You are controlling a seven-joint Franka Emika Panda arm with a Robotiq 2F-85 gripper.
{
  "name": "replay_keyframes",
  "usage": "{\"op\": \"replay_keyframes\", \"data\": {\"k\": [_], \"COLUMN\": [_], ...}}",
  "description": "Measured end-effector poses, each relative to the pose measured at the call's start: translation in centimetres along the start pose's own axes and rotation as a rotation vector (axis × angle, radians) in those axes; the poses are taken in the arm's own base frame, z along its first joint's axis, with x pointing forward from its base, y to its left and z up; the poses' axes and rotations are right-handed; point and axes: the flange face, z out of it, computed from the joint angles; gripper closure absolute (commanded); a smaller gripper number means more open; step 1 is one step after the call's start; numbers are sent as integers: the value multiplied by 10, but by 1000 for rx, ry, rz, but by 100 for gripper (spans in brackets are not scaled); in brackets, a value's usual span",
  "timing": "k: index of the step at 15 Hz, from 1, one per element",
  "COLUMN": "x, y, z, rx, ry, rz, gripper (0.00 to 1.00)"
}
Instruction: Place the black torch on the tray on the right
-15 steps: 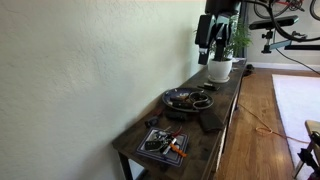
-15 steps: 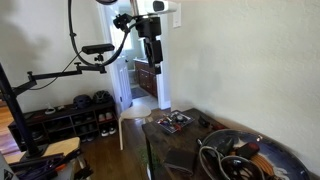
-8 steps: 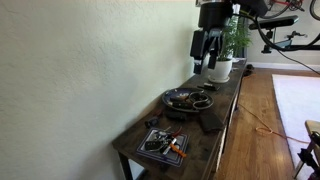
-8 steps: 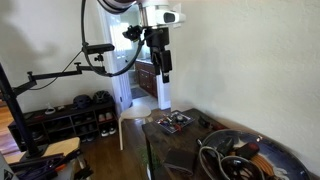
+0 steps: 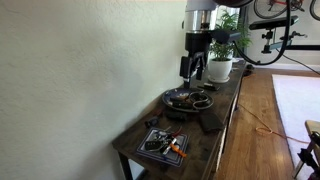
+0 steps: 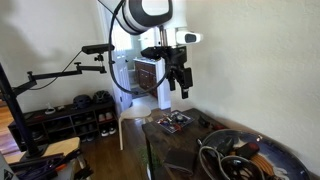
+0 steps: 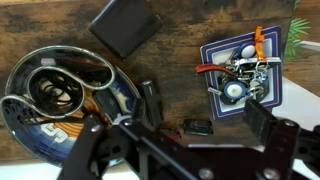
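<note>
Currently the gripper (image 7: 180,150) hangs well above the desk (image 7: 185,45), touching nothing. In the wrist view its two fingers (image 7: 95,140) are spread wide with only air between them, so it is open and empty. Both exterior views show it clear of everything on the surface. The black torch (image 7: 152,102) appears to be the short dark cylinder lying on bare wood between the two trays, nearer the wall-side edge of the desk. It is dark against dark wood, so its outline is not certain. It lies just beside the round tray (image 7: 25,60) but outside its shiny rim. The round tray sits toward the desk end with the white plant pot (image 5: 220,68) and already holds coiled cable and other dark items, which leaves little bare floor inside it. The square tray (image 7: 215,95), with orange pieces, sits toward the opposite end, its edge near the wall side. A small black block (image 7: 197,127) lies close to the torch, against the wall-side edge. A flat black square object (image 7: 125,25) lies at the front edge. Bare wood is otherwise open around the torch. One pale mark on a blue item inside the round tray resembles a "5" or "S", but it is not reliably legible.
</note>
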Motion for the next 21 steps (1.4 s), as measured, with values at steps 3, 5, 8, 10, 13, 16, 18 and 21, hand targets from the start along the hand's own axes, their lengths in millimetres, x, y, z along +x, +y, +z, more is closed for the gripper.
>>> {"op": "replay_keyframes", "data": {"k": [3,5,8,10,13,16,18,21], "x": [15,24,26,26,26,26,31,44], "y": [-1,-2,-3,-3,-2,-3,-4,-5], "z": [18,24,27,27,27,36,48,67], "rx": [-18,-22,-22,-22,-22,-22,-22,-27], "ry": [-17,-20,-24,-24,-25,-40,-55,-72], "rz": [-19,-23,-23,-23,-23,-32,-55,-102], "gripper": [0,0,0,0,0,0,0,0]}}
